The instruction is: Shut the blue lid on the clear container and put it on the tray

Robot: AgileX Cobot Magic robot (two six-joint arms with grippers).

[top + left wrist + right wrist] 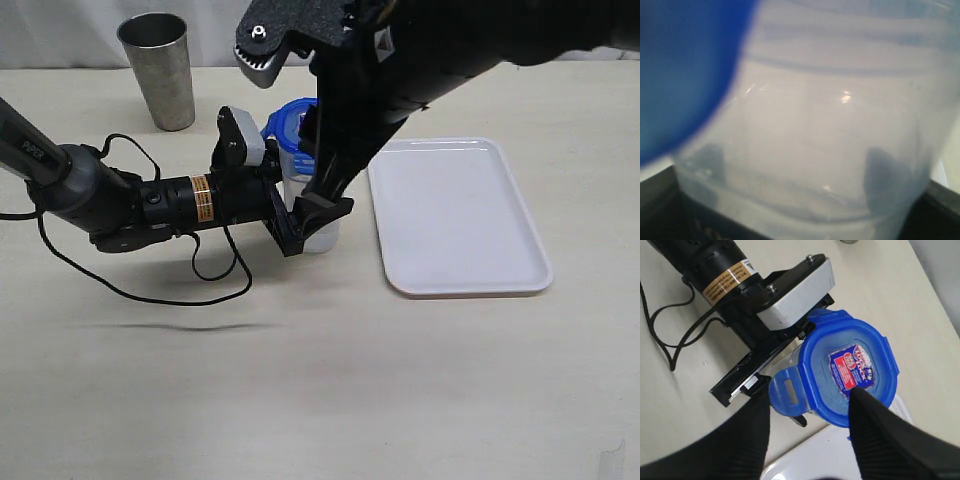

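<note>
The blue lid lies sticker-up on top of the clear container, with one snap flap sticking out sideways. My left gripper is shut on the container's body, and its fingers show as dark shapes through the plastic. In the exterior view the left gripper holds the container upright above the table, just left of the tray. My right gripper hovers right above the lid, open. One finger is over the sticker and the other is off to the flap's side.
A grey metal cup stands at the back left. A black cable loops on the table beside the left arm. The tray's white corner shows just below the lid. The right arm hides part of the container in the exterior view.
</note>
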